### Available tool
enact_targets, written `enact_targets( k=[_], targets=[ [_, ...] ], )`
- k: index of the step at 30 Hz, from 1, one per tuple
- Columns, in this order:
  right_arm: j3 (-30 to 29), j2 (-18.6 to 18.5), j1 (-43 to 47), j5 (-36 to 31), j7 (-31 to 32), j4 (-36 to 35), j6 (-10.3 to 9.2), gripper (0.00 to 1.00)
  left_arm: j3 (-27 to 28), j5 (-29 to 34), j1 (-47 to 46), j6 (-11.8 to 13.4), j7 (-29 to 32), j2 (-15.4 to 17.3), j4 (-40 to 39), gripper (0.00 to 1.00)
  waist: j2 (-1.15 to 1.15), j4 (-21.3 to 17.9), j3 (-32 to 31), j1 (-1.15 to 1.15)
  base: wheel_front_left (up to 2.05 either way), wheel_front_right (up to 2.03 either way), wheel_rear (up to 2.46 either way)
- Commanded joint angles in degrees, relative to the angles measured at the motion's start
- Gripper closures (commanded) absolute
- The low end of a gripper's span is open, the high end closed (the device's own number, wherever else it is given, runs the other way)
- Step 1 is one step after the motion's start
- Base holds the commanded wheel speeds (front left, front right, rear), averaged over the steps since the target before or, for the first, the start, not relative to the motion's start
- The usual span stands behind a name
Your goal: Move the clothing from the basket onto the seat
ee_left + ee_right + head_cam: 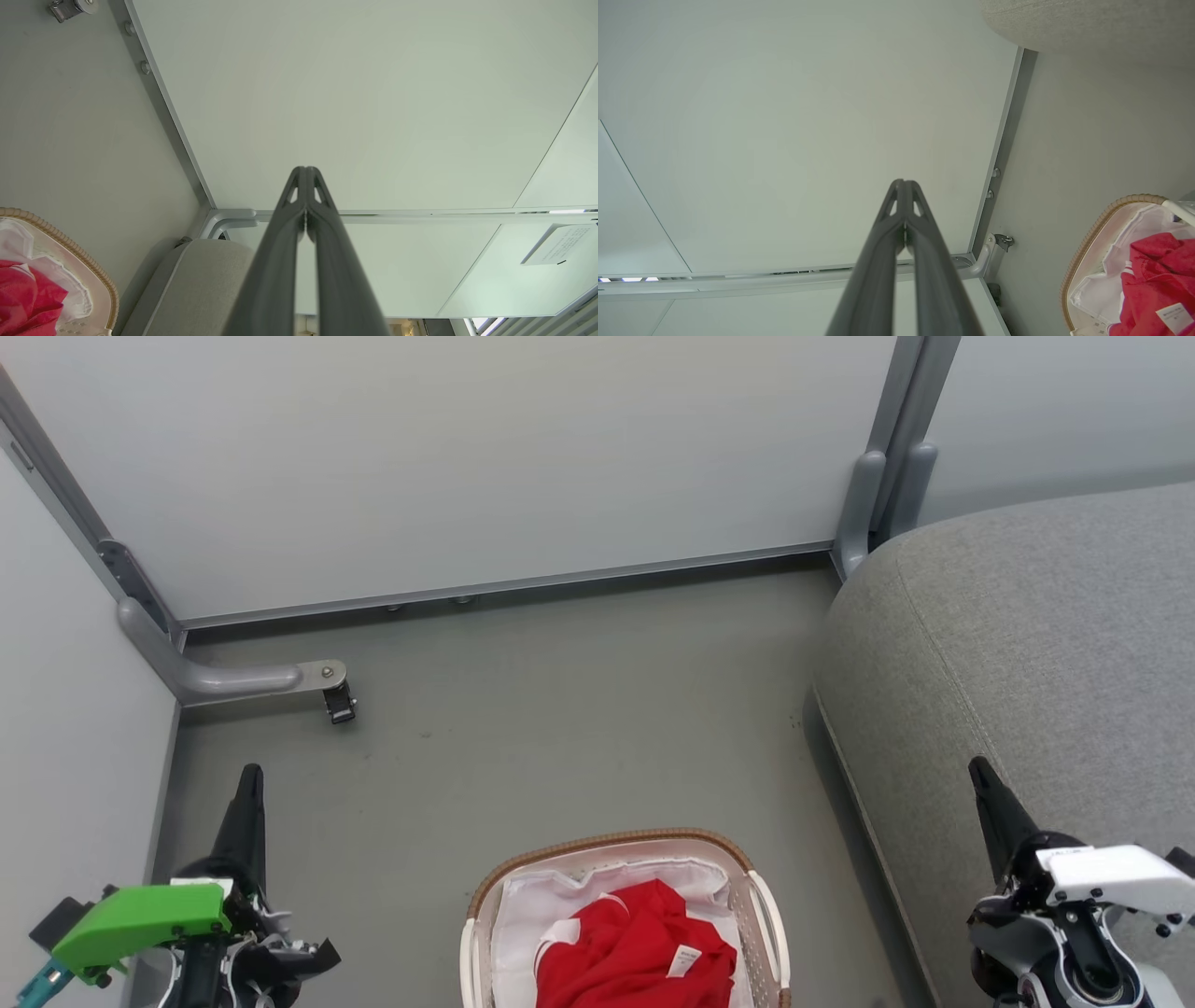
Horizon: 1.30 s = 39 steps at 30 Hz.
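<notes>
Nearest, long dark fingers (275,280) of both arms; left gripper (250,775) closed tip to tip with nothing between, pads pressed flat together in the left wrist view; right gripper (978,773) likewise closed on nothing, tips meeting in the right wrist view; both raised clear, touching neither fabric nor plastic.

Largest beyond them: seat (1027,644), broad grey upholstery with a stitched seam, directly behind and under the right fingers, well apart from the left ones; pale wall panels (467,457) in grey metal framing, far beyond both sets of fingertips; grey floor (560,728) spread between the two grippers.

Basket (607,840), cream perforated plastic with a brown woven rim, standing on the floor between the two pairs of fingers, lower in the head view than their tips, near the seat's edge but apart from it; white liner (560,887) inside, against the wall of the basket.

Clothing (635,943), bright red with white trim, heaped in the basket on the liner, well apart from both grippers; off to the lower left of the fingers in the left wrist view, to the lower right of them in the right wrist view.

Small white label (684,959) on top of the red heap, print too small to read; small black caster (339,702) on a grey metal foot, ahead of the left fingertips and a little toward the right ones.
</notes>
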Motion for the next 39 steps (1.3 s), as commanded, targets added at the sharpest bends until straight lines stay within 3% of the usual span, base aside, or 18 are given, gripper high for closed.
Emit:
enact_targets(
  k=[1,13,27,39],
  targets=[
    [0.0,0.1,0.1,0.0,0.0,0.3,0.0,0.0,-0.1,0.0,0.1,0.0,0.0,0.0,0.4,0.0,0.0,0.0,0.0,0.0,0.0,0.0,0.0],
    [2.9,-1.1,-0.1,-3.6,-2.7,0.7,-0.01,0.0,-1.3,3.2,0.6,0.0,-2.8,0.2,2.1,0.0,0.02,0.1,0.3,0.0,0.0,0.0,0.0],
    [5.9,-2.6,-2.5,-20.3,-6.5,1.4,0.0,0.0,-2.6,24.5,0.5,0.0,-6.6,1.1,3.6,0.0,0.06,-0.1,1.0,0.0,0.0,0.0,0.0],
    [7.6,-3.7,-5.5,-33.3,-9.1,3.9,0.0,0.0,-3.5,38.3,0.2,0.2,-9.1,1.5,5.0,0.0,0.1,0.0,1.5,0.0,0.0,0.0,0.0]
  ],
)
